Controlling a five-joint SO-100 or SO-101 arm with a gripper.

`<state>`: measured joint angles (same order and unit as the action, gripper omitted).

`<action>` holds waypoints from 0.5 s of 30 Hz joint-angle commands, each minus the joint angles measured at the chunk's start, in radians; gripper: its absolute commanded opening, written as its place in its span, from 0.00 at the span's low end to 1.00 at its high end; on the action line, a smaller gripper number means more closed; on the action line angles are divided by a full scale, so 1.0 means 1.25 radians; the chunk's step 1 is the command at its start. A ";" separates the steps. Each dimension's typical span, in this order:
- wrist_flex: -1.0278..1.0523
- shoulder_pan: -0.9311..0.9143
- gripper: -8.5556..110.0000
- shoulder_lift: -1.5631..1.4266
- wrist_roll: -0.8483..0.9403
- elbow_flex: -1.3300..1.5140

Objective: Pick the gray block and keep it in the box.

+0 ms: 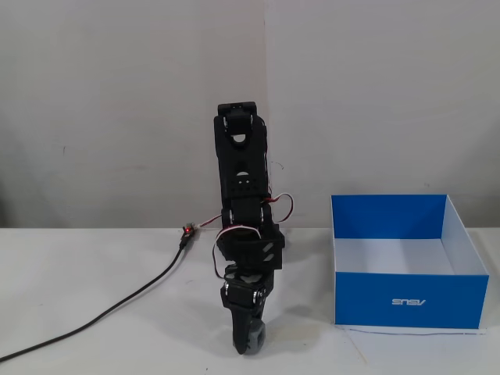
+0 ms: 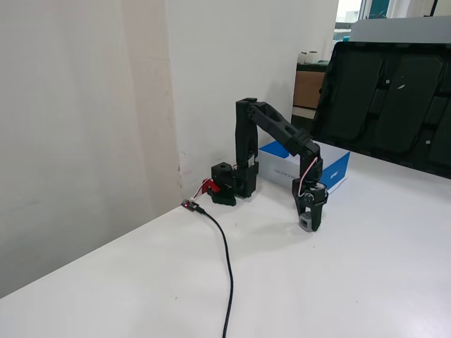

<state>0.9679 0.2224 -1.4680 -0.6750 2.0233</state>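
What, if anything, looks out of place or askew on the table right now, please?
Nothing stands out. The box sits upright and open on the table, the gripper points down with the gray block at its tip, and the cable trails loosely.

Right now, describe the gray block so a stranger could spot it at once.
Find the black arm at the middle of the white table and follow it down to its gripper. The gray block sits between the fingers at the tabletop, left of the blue box in that fixed view: small, gray, round-cornered against black plastic.
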 commanded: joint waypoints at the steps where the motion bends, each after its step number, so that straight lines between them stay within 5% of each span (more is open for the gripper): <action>1: -0.016 -0.010 0.10 -0.012 0.000 -0.052; 15: 0.190 0.133 0.10 -0.322 0.148 -0.241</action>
<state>1.1490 0.2991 -1.6736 -0.5415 1.8530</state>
